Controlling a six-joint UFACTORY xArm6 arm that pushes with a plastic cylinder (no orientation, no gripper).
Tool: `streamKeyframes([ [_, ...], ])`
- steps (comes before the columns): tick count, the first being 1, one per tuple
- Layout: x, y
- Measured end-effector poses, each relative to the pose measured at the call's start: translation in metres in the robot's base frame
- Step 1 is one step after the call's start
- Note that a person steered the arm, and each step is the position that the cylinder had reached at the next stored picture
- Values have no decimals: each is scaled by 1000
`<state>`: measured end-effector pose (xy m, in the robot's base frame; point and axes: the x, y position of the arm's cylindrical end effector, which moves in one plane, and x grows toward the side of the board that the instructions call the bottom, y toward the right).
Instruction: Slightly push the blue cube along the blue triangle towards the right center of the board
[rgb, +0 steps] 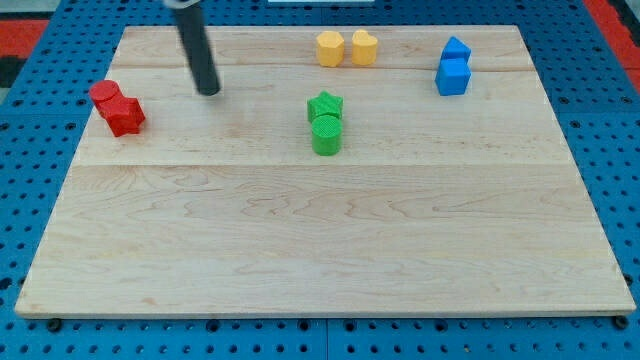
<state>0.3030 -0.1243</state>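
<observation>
Starting at the left, two red blocks (118, 108) sit touching near the board's left edge, and our tip (209, 92) is moving fast some way right of them, over the board's left part. We carry no gripper, only the rod, so there is nothing to spread or pinch.

In the middle stand a green star (325, 104) touching a green cylinder (326, 136), with two yellow blocks (346, 48) farther back.

At the far right the blue cube (452, 77) touches the blue triangle (456, 49) behind it.

We judge the risk to be the long crossing: our tip could clip green or yellow blocks, or strike off-centre and split the blue pair.

The wooden board (320, 240) lies flat on a blue perforated table (20, 200).
</observation>
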Motion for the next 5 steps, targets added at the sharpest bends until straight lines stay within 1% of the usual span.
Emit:
streamKeyframes([
  [1, -17, 68],
  [3, -23, 209],
  [4, -29, 253],
  [5, -61, 256],
])
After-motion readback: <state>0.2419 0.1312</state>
